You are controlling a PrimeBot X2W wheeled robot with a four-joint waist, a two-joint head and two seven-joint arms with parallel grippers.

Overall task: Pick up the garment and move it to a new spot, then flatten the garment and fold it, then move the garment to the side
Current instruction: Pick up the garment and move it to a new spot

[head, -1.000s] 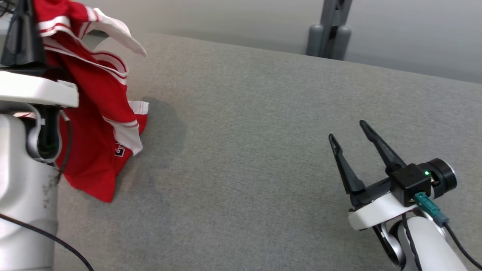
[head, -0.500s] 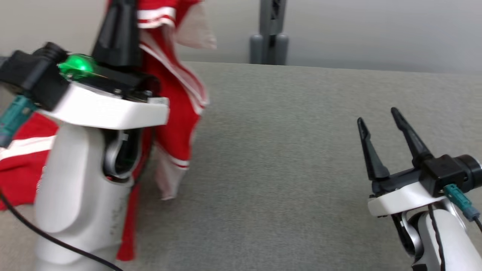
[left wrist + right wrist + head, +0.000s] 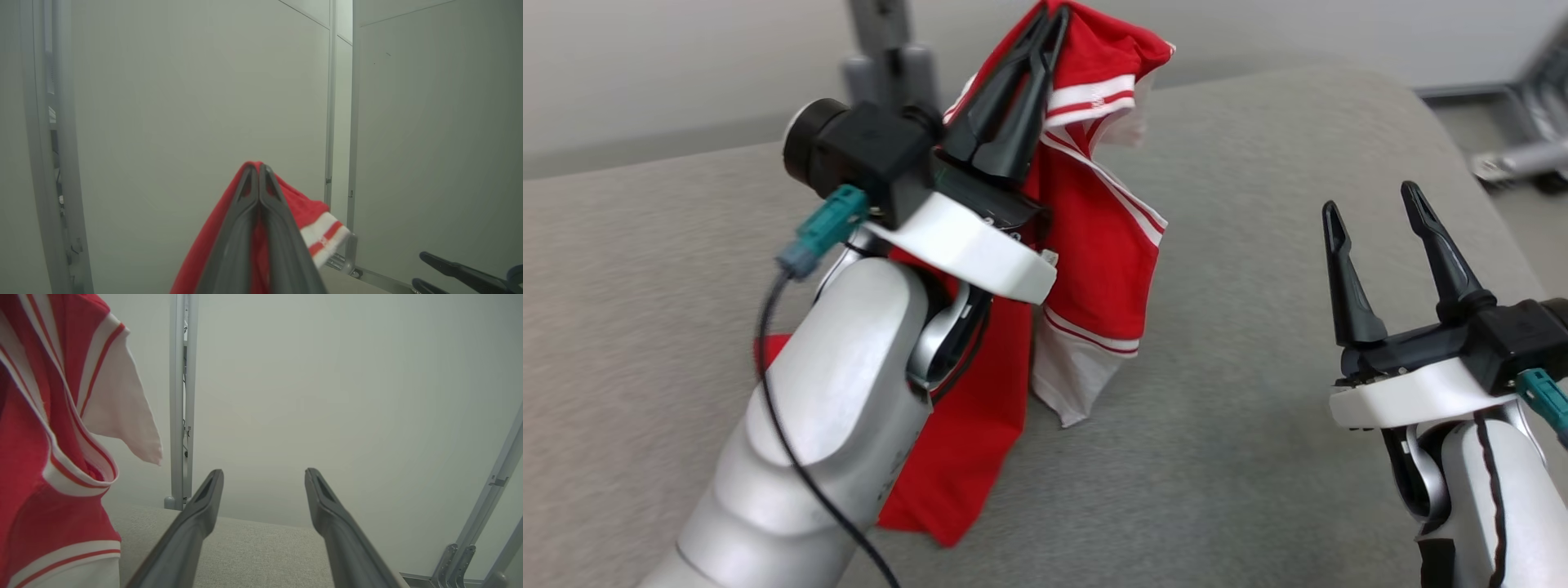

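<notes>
Red garment (image 3: pixel 1094 245) hangs straighter now, still clamped in left gripper (image 3: pixel 1052 13).

Grey fabric surface (image 3: pixel 1258 506), lower end of hanging red garment (image 3: pixel 1094 245) touching it

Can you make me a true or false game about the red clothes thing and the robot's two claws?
1. The left gripper is shut on the red garment. True.
2. The right gripper grips the garment too. False: it is open, holds nothing, and is off to the side of the cloth.
3. The garment lies flat and neatly folded on the grey surface. False: it hangs down in a bunch from the left gripper.
4. The garment has white bands with thin red stripes. True.
</notes>
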